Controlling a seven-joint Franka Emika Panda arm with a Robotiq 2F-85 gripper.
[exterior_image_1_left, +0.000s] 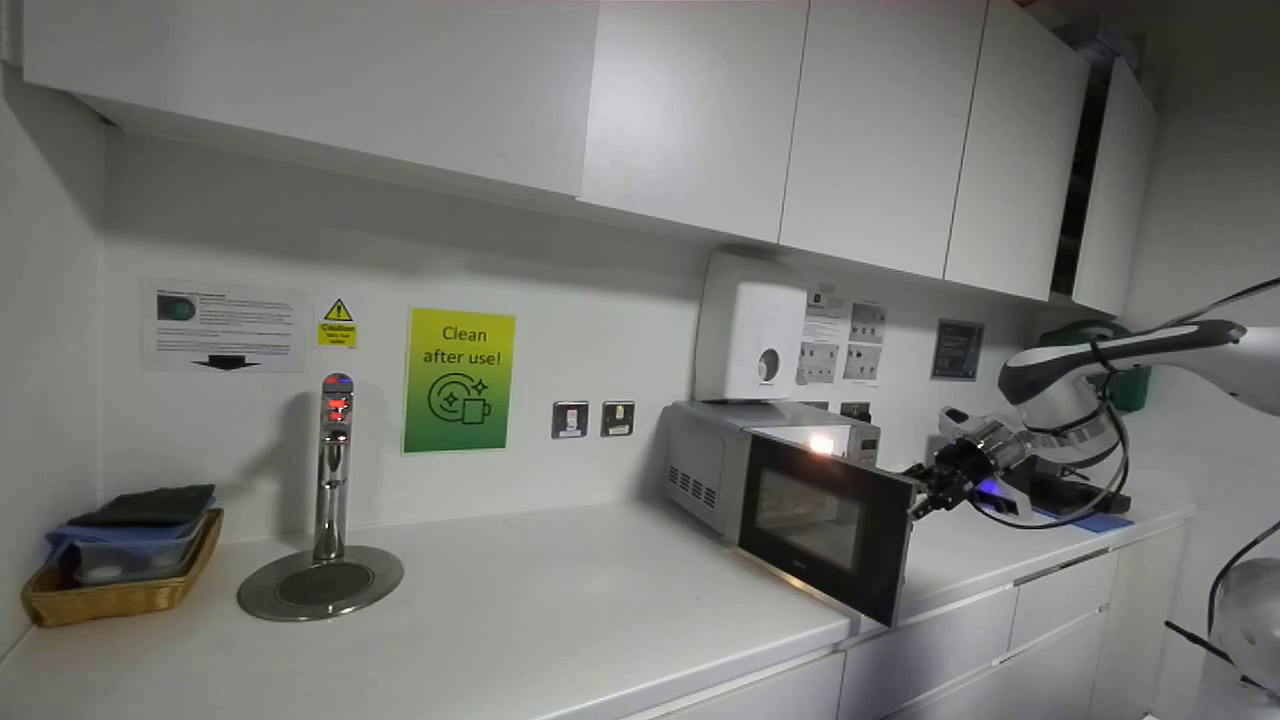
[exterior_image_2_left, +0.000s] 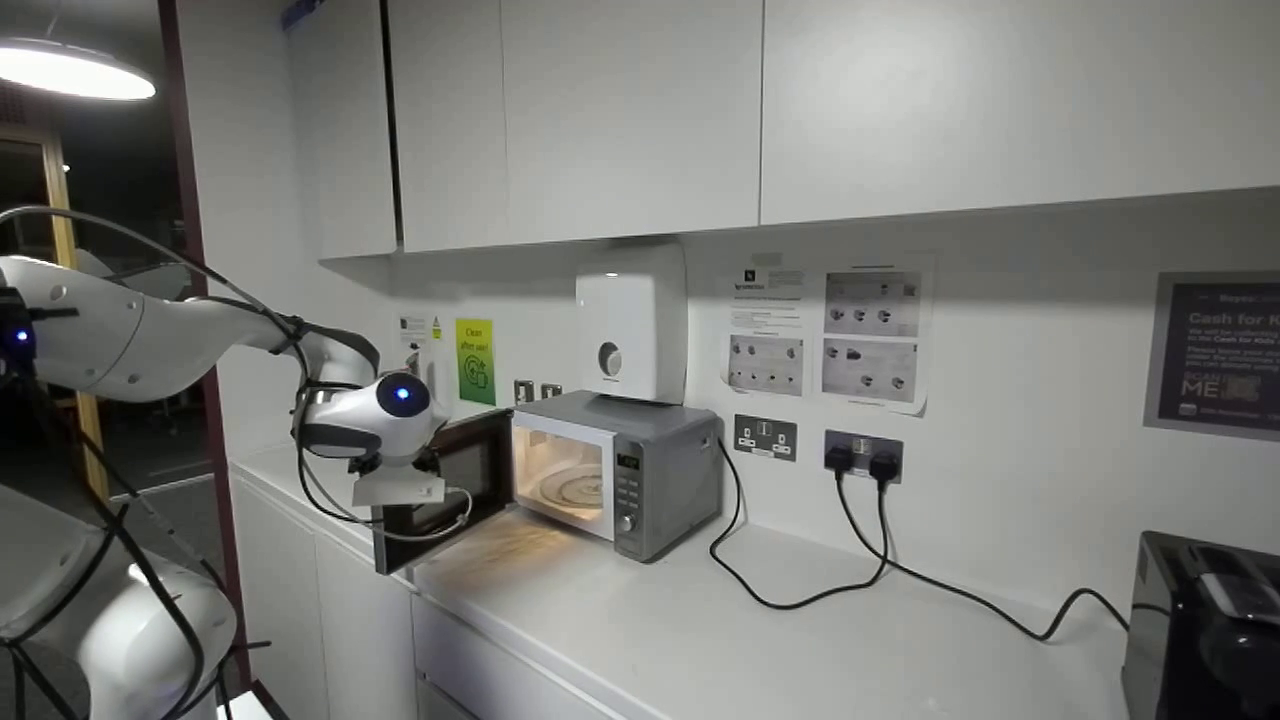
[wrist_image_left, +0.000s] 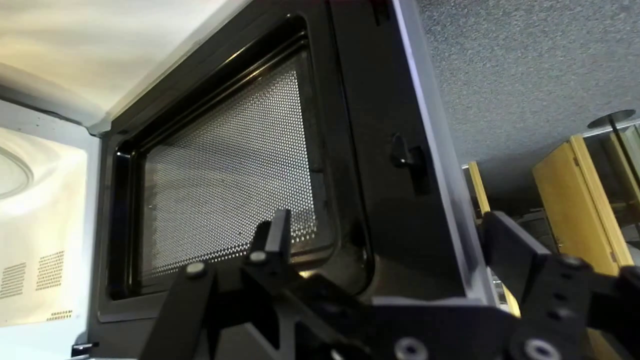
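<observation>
Wrist view | gripper (wrist_image_left: 387, 225): wide, likely so door edge (wrist_image_left: 442, 150) fits between | microwave door (wrist_image_left: 255, 170): open, at gripper's 10 o'clock

In both exterior views, left of the grey box-shaped microwave (exterior_image_2_left: 680, 475), a yellow-to-green paper poster (exterior_image_1_left: 460, 380) on the wall reads "Clean after use!" Farther left of the microwave, a small yellow-and-white sticker (exterior_image_1_left: 337, 331) says "Caution" beneath a warning triangle. Right of the microwave, a dark grey-bordered poster (exterior_image_2_left: 1215, 350) shows "Cash for K…" and "SCAN ME".
</observation>
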